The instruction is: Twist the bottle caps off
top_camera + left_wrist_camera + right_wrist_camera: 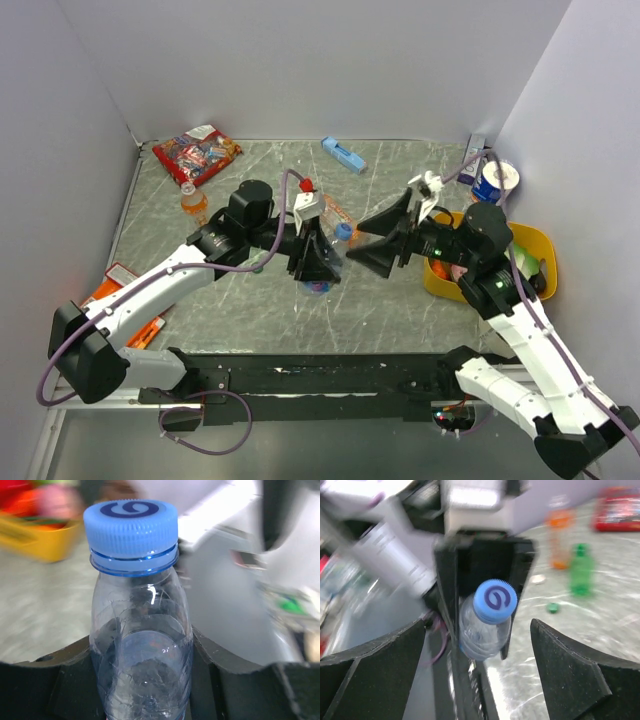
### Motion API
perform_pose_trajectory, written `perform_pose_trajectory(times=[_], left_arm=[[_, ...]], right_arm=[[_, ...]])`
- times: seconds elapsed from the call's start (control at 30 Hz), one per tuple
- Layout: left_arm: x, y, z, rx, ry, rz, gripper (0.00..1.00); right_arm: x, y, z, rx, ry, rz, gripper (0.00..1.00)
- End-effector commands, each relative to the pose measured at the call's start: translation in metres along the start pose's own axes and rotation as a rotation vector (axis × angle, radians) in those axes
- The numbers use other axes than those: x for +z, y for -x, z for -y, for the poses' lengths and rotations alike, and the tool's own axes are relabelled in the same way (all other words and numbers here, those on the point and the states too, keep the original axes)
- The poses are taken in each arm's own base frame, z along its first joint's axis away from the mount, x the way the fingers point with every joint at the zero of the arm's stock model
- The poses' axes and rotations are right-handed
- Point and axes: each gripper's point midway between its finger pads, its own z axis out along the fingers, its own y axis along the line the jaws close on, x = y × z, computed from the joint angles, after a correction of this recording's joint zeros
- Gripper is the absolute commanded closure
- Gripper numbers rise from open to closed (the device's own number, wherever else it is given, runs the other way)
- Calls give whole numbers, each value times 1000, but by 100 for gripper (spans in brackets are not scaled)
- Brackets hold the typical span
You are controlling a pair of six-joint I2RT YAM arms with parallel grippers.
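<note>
We saw the clear bottle [140,610] clamped low on its body by the left claw [142,655], one black finger on each side, its capped end pointing at the right claw [477,625]. The wall was see-through and crinkled, with a blue band of label showing through lower down; we could not tell whether any liquid was inside. Its blue cap [131,527] sat on the neck, ribbed round the edge, with a thin blue ring just beneath it and a dark blue swirl mark on top. We could read no letters on it. The right claw stood with its fingers wide apart, one on either side of the cap and touching neither cap nor bottle. Beyond the left claw, on the side away from the right claw, an orange bottle [559,540] full of orange liquid and a green bottle [581,572] stood upright on the table [400,310], near each other. A small green cap [552,608] lay loose in front of them. Farther off lay a red packet [196,153], its print too small to read. Just behind the right claw, under its wrist, a yellow tub [535,245] held orange and green things that we could not make out. A white-and-blue cup [495,182] stood beside it, its lettering illegible.
</note>
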Motion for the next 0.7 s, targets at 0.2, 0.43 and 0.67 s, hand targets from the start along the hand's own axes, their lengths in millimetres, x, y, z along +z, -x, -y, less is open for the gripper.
perform_pose_trajectory(times=[0.2, 0.43, 0.67], left_arm=[[-12, 6, -87, 75, 611, 12, 50], [-14, 2, -95, 96, 708, -2, 50], [-12, 0, -94, 97, 713, -11, 50]], right_arm=[[-3, 25, 78, 238, -527, 172, 30], [24, 19, 75, 242, -547, 136, 31], [33, 20, 69, 246, -523, 153, 32]])
